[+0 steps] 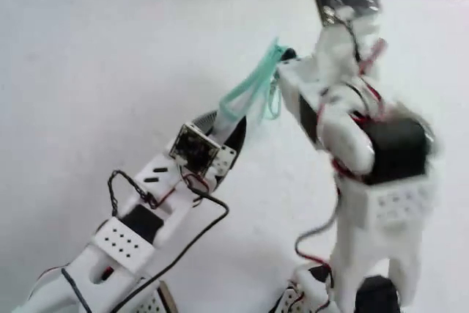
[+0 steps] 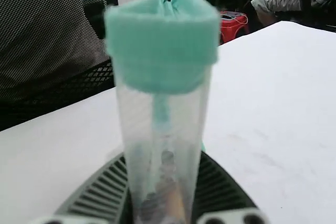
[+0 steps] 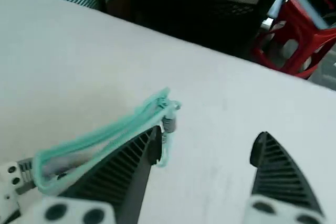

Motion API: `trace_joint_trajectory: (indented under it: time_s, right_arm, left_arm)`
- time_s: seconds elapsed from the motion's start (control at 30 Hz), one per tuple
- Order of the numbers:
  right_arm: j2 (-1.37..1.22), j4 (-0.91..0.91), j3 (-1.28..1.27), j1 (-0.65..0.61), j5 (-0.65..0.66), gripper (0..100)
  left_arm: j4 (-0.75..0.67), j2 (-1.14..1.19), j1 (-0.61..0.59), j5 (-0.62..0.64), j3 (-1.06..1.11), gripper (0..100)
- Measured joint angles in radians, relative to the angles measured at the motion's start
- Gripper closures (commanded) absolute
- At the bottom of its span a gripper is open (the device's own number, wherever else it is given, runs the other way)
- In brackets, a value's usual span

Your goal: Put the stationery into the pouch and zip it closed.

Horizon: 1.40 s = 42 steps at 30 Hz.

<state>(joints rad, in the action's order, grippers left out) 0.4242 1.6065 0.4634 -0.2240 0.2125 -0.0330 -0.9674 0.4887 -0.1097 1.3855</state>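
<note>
Clear teal-edged pouch (image 2: 160, 114) holds dark items (image 2: 160, 203), too blurred to name. My left hand (image 1: 229, 128) grips it; my right hand (image 3: 208, 136) is spread wide beside its zip end.

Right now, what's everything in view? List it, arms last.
pouch: 1, clear with teal trim, held off the table in the left gripper
stationery: count unclear, dim shapes, inside the pouch
table: 1, white, under both arms
stool: 1, red, beyond the table
chair: 1, black mesh, beyond the table
left gripper: 1, black jaws, shut on the pouch
right gripper: 1, black jaws, open, beside the pouch's teal edge
</note>
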Motion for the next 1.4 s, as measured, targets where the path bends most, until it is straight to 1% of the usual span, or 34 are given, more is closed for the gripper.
trace_joint_trajectory:
  time_s: [0.1,0.17,0.23,0.3,0.43,0.53,0.63,0.7,0.77,0.93,1.1,1.2,1.3,1.4]
  right_arm:
    - [0.025,0.002,-0.038,0.071,0.049,75.4]
    - [0.012,-0.021,-0.124,0.115,0.061,75.2]
    - [0.011,-0.091,-0.262,0.141,0.066,75.2]
    - [0.015,-0.206,-0.428,0.143,0.066,75.3]
    - [0.066,-0.523,-0.809,0.074,0.068,75.3]
    - [0.140,-0.819,-1.100,0.026,0.069,75.4]
    - [0.213,-1.128,-1.373,0.012,0.069,75.4]
    - [0.252,-1.313,-1.517,0.012,0.069,75.4]
    - [0.273,-1.435,-1.577,-0.002,0.068,75.4]
    - [0.270,-1.468,-1.579,-0.086,0.068,75.4]
    - [0.180,-1.475,-1.534,-0.094,0.063,75.2]
    - [0.127,-1.482,-1.513,-0.089,-0.009,75.2]
    - [0.112,-1.521,-1.504,-0.043,-0.100,75.2]
    - [0.112,-1.527,-1.504,-0.035,-0.135,75.2]
  left_arm:
    - [0.083,-0.012,-0.034,0.002,-0.034,98]
    - [0.170,-0.014,-0.049,0.006,-0.083,98]
    - [0.255,-0.014,-0.066,0.040,-0.127,98]
    - [0.319,-0.021,-0.084,0.077,-0.161,97]
    - [0.356,-0.023,-0.095,0.095,-0.178,97]
    - [0.359,-0.025,-0.097,0.095,-0.178,97]
    - [0.362,-0.025,-0.097,0.095,-0.178,97]
    - [0.362,-0.025,-0.097,0.095,-0.178,97]
    - [0.367,-0.026,-0.097,0.095,-0.178,97]
    - [0.396,-0.038,-0.074,0.092,-0.180,97]
    - [0.396,-0.038,-0.074,0.092,-0.180,97]
    - [0.408,-0.038,-0.074,0.092,-0.181,97]
    - [0.433,-0.040,-0.074,0.092,-0.192,97]
    - [0.451,-0.040,-0.074,0.092,-0.199,98]
